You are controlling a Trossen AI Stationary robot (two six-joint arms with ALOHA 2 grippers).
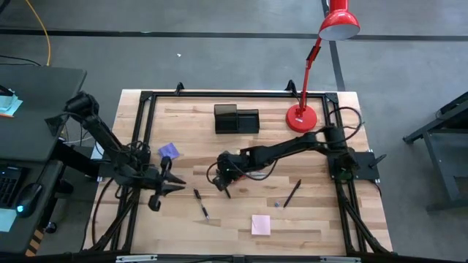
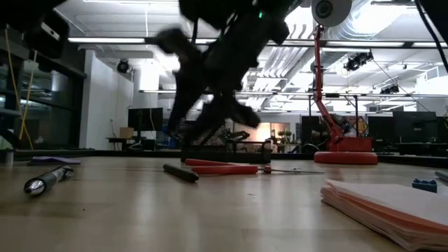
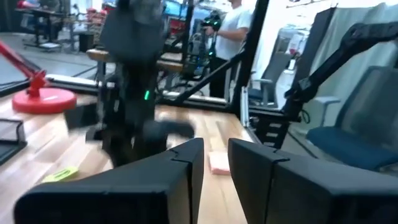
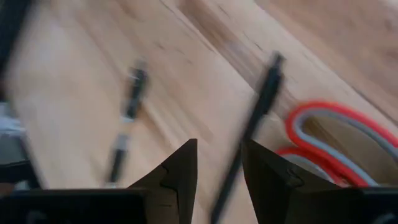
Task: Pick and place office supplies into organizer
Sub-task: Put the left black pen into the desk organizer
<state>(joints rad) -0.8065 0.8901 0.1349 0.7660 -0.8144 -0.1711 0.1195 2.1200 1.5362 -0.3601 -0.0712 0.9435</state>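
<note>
Pens lie loose on the wooden table: one dark pen sits just ahead of the right gripper, its fingers narrowly parted and holding nothing, red-handled scissors beside it. Farther off, the left gripper waits near the purple note pad, fingers slightly apart. The organizer stands at the far edge.

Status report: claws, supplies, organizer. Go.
Right claw open, low over thin dark pen by red-handled scissors. Left claw open, waiting at left edge. Small black boxy organizer unobstructed.
</note>
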